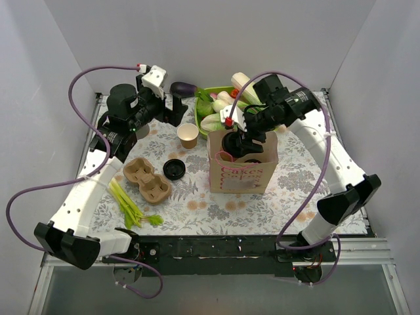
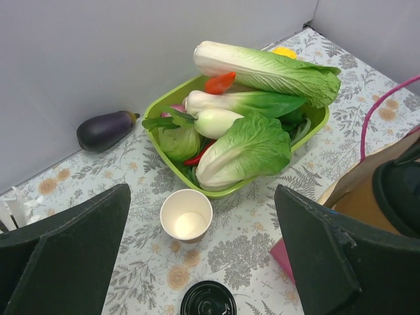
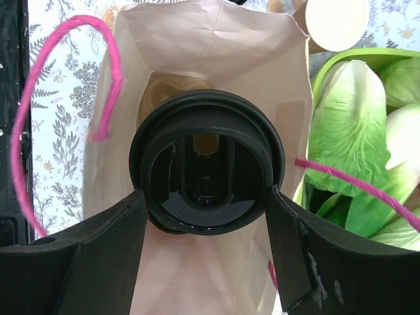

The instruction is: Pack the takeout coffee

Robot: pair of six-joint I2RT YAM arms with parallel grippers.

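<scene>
The right pincer (image 3: 207, 197) is clenching a lidded coffee cup (image 3: 207, 167) by the sides of its black lid. It is holding the cup in the open mouth of the brown paper bag (image 3: 197, 52), the one with pink cord handles (image 3: 111, 65). The cup is not resting on the bag's floor. One coffee is therefore all but packed and, by the look of it, is only waiting to be lowered and let go.

The left pincer (image 2: 201, 189) is hanging released, holding nothing, above the worktop (image 2: 256, 236). It is hovering near the third paper cup (image 2: 187, 216), which is standing upright and uncovered just beside the green basket of vegetables (image 2: 170, 94). The loose black lid (image 1: 174, 169) is lying apart from that cup, between it and the moulded-pulp tray (image 1: 147, 179). Judging by this, the third cup is waiting to be capped and bagged, and another lidded cup is already in the bag, so roughly a third of the job is remaining.
</scene>
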